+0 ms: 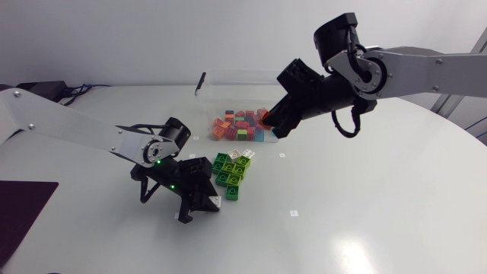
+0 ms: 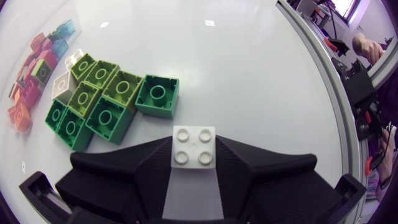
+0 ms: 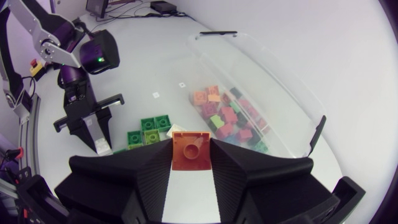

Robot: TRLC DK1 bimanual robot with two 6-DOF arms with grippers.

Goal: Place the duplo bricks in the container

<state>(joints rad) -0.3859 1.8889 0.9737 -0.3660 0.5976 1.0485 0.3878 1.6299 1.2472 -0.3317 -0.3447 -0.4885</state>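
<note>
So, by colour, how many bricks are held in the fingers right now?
White brick: 1, between the left fingers
Orange brick: 1, between the right fingers
Total: 2

Glossy white round table (image 1: 380,190), dark mat (image 1: 23,217) near edge

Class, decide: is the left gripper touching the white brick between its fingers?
Touching. The left wrist view shows the white brick held between both fingers of the left gripper, with no gap on either side.
</note>
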